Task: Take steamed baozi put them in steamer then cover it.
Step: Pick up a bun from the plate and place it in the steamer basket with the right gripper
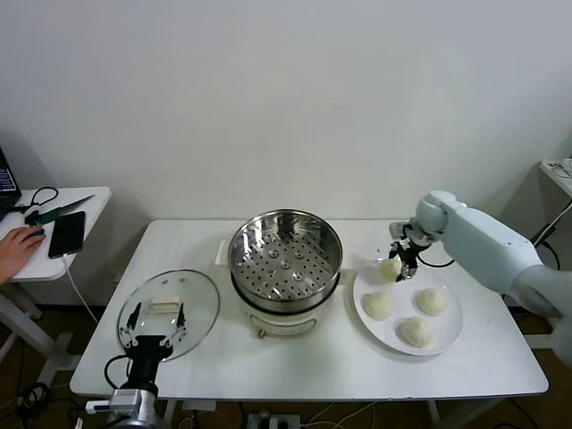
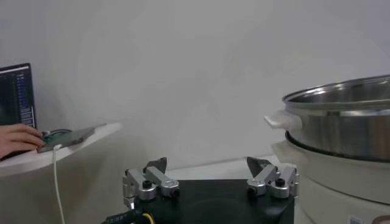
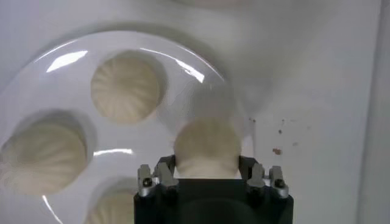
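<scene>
The steel steamer (image 1: 239, 234) stands open at the table's middle; it also shows in the left wrist view (image 2: 347, 131). The glass cover (image 1: 192, 313) lies flat to its left. Three baozi (image 1: 377, 306) (image 1: 432, 301) (image 1: 416, 332) lie on a white plate (image 1: 451, 335) at the right. My right gripper (image 1: 400, 265) is shut on a fourth baozi (image 1: 389, 268) at the plate's far left edge. In the right wrist view the fingers (image 3: 163, 170) hug both sides of that baozi (image 3: 207, 146). My left gripper (image 1: 154, 317) is open and empty over the cover's front edge.
A side table (image 1: 89, 201) at the far left holds a phone (image 1: 67, 232), scissors and a person's hand (image 1: 18, 246). Another small table (image 1: 559, 170) stands at the far right. A small white handle sticks out from the steamer's left side.
</scene>
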Robot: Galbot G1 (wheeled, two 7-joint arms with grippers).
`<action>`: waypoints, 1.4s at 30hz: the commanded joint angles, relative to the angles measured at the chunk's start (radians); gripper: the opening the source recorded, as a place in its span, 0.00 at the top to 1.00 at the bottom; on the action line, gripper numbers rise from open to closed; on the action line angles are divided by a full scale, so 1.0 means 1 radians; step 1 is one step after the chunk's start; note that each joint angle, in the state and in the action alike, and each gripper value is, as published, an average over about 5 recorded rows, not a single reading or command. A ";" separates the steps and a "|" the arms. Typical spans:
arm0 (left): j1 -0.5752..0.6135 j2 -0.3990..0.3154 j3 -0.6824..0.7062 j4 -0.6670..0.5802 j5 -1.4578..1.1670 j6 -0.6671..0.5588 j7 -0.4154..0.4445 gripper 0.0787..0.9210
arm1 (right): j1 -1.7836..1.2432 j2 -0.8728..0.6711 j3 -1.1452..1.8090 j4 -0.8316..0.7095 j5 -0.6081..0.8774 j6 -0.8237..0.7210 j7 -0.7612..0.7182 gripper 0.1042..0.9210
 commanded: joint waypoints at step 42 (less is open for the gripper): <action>0.051 0.032 -0.010 -0.015 0.000 0.006 0.004 0.12 | 0.165 0.539 -0.130 0.078 -0.534 0.606 0.022 0.31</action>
